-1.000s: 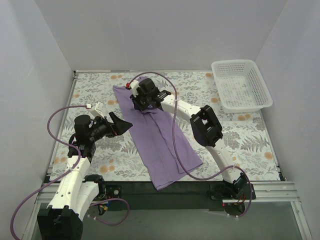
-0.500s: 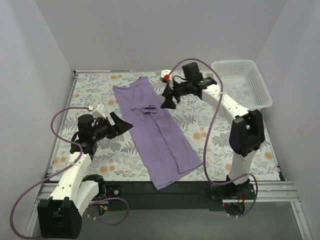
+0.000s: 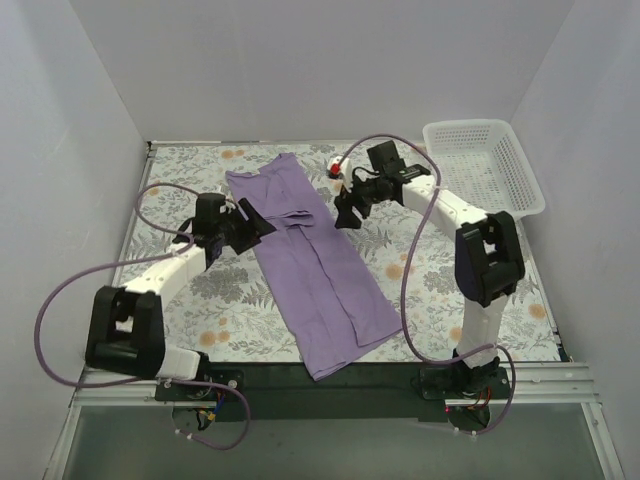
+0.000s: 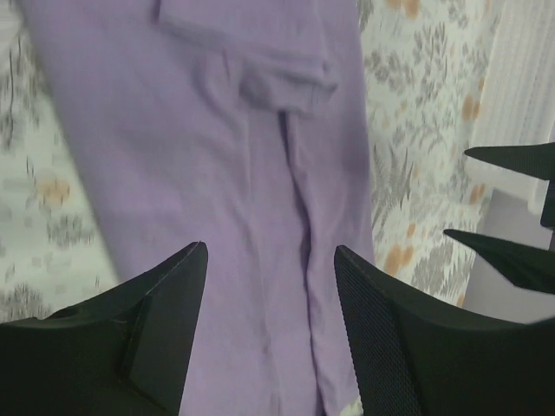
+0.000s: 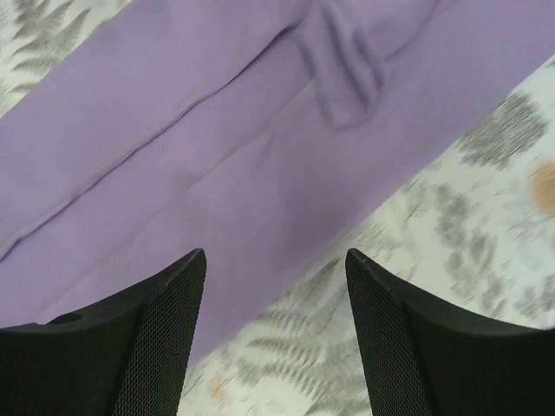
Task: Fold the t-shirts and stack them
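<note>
While the left arm bends at its elbow near the table's left edge and reaches forward and to the right, the left gripper (image 3: 255,222) hangs over the left border of the t-shirt (image 3: 320,265). The right arm rises from its base at the near right, folds at a high elbow, and stretches back toward the far middle. This puts the right gripper (image 3: 347,212) just beside the shirt's right edge, pointing down.

A white lattice basket (image 3: 484,125) stands in the far right corner, well apart from both grippers. The lavender t-shirt lies outside it, flat on the flower-patterned table (image 3: 420,270). It is folded lengthwise into a long strip that runs diagonally from the far left-centre to the near edge, with a sleeve tucked across its upper part.

Both wrist views show the jaws spread wide with only cloth and table pattern visible between the fingers, and nothing is gripped. Whether any fingertip touches the fabric cannot be told. In the left wrist view, the right gripper's two dark pointed fingertips show at the right edge, also spread apart.
</note>
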